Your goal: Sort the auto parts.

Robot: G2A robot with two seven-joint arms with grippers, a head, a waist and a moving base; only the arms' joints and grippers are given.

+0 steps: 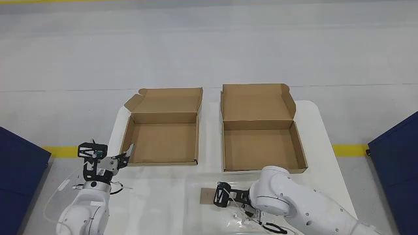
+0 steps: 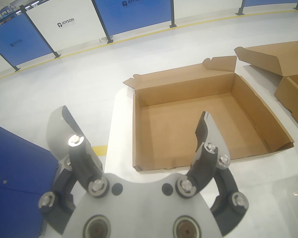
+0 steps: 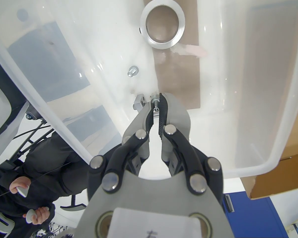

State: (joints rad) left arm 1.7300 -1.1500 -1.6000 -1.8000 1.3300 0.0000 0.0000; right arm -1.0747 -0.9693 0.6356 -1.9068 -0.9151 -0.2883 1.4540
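My right gripper (image 3: 157, 100) reaches down inside a translucent plastic bin (image 3: 263, 100) and is shut on a small threaded bolt (image 3: 155, 103). A small metal block (image 3: 140, 101) lies right beside its fingertips. Farther along the bin floor lie a loose bolt (image 3: 132, 71) and a wide metal ring (image 3: 162, 23). In the top view the right gripper (image 1: 218, 196) is at the table's front middle. My left gripper (image 2: 134, 115) is open and holds nothing; it hovers off the front left corner of the left cardboard box (image 2: 183, 80). The top view has the left gripper (image 1: 119, 158) beside that box (image 1: 162, 142).
A second open cardboard box (image 1: 261, 149) stands to the right of the first, both with bare floors and lids folded back. A brown patch (image 3: 178, 80) shows through the bin floor. Blue panels (image 1: 19, 163) flank the white table (image 1: 163, 183).
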